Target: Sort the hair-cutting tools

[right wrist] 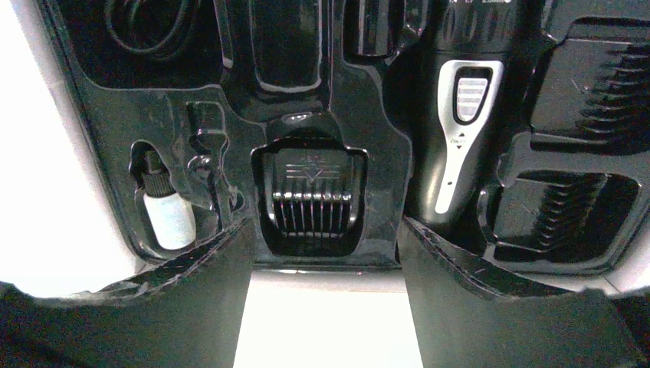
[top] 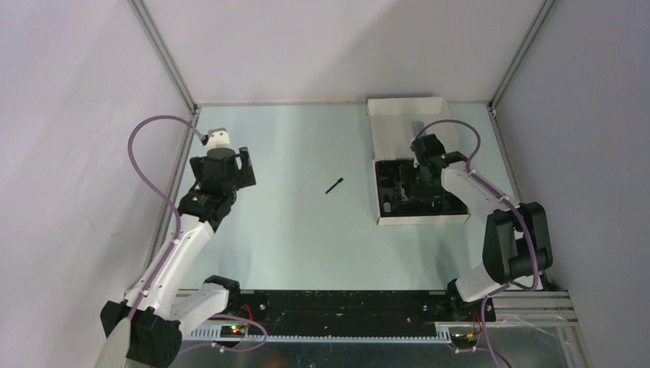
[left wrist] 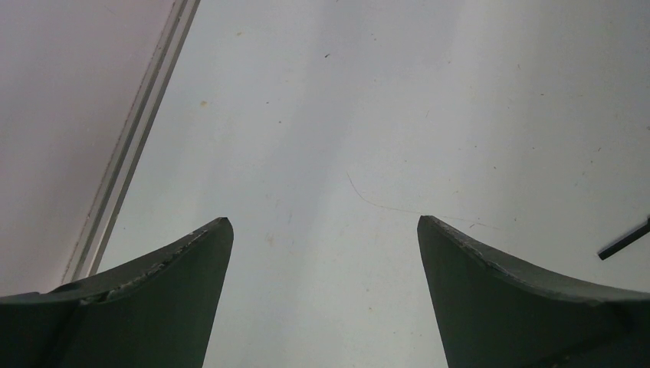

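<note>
A white box (top: 381,139) at the back right holds a black moulded tray (right wrist: 383,146). In the right wrist view the tray holds the black-and-silver clipper (right wrist: 460,130), a comb attachment (right wrist: 313,201) in the middle pocket, more comb attachments (right wrist: 567,211) on the right, a coiled cord (right wrist: 149,27) top left and a small white bottle (right wrist: 169,218). My right gripper (right wrist: 326,245) is open and empty, just above the tray's near edge; it also shows in the top view (top: 423,182). A thin black stick-brush (top: 334,186) lies on the table mid-way, its tip in the left wrist view (left wrist: 625,239). My left gripper (left wrist: 322,238) is open and empty over bare table.
The box's open lid (top: 406,107) stands at the back. Metal frame posts (top: 165,57) and grey walls close in the table on both sides. A frame rail (left wrist: 134,146) runs along the table's left edge beside my left gripper (top: 222,165).
</note>
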